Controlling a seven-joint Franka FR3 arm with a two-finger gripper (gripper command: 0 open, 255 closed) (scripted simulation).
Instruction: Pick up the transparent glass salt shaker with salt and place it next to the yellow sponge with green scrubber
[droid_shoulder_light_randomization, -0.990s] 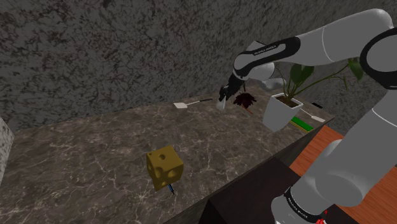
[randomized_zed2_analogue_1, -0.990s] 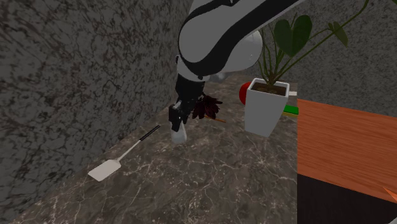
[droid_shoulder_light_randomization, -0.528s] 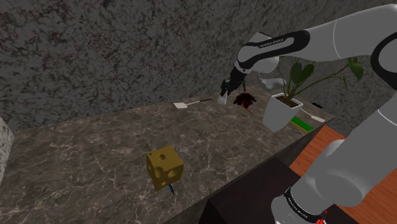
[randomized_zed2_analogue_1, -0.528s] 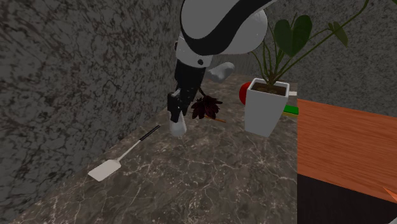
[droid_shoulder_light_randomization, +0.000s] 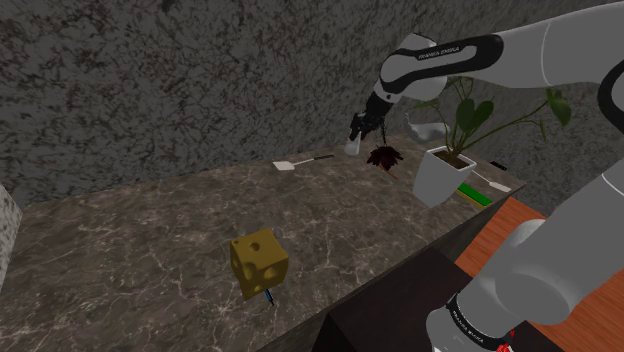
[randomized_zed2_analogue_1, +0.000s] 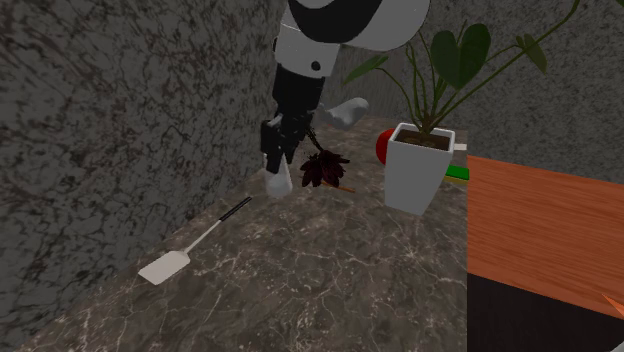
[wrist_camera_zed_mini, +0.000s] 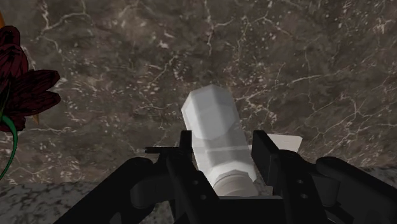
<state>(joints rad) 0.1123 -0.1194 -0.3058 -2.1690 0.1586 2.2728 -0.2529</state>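
Observation:
My black gripper is shut on the pale, see-through salt shaker and holds it in the air above the dark marble counter, near the back wall. In the second exterior view the shaker hangs under the gripper, above the spatula's handle end. In the wrist view both fingers clasp the shaker near its cap. A flat yellow pad with a green top, seemingly the sponge, lies past the white planter; its green top peeks out behind the pot.
A white planter with a leafy plant stands close to the gripper, a dark red flower beside it. A white spatula lies along the wall. A yellow holed block sits near the counter's front edge. A red object shows behind the pot.
The gripper has risen with the shaker in it, lifting it higher off the counter and a little toward the wall. Nothing else has moved.

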